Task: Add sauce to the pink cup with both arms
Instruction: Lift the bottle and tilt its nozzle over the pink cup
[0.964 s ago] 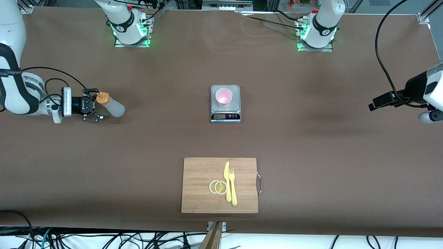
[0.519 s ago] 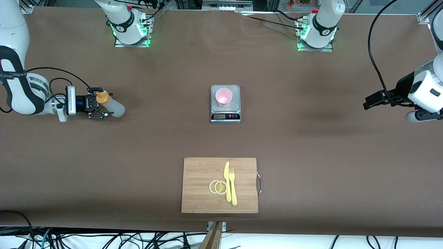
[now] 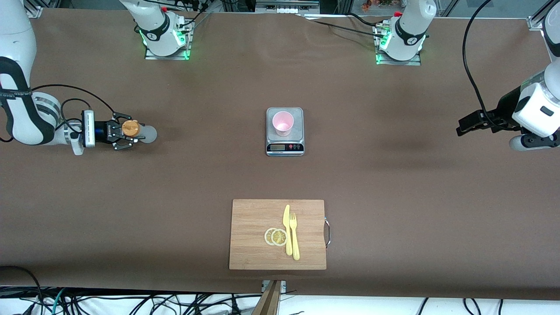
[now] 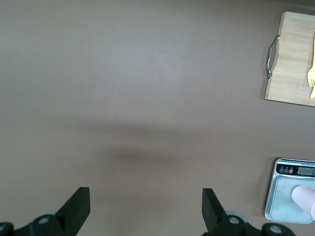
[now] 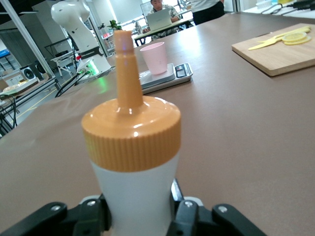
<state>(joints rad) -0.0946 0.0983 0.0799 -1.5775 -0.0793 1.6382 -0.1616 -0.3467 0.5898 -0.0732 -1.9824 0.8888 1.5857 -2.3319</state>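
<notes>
Brown table with a scale at its centre, taken here as the landmark. The pink cup stands upright on the scale's plate. The sauce bottle, orange cap uppermost, stands well apart from the scale toward the right arm's end of the table. The right gripper is at the bottle, its fingers clenched on the whitish body just below the cap. The left gripper hangs over bare table well apart from the scale toward the left arm's end; this arm waits, its fingers spread wide and holding nothing. Nearer to the front camera than the scale lies a board carrying 2 lemon slices, a knife and a fork.
</notes>
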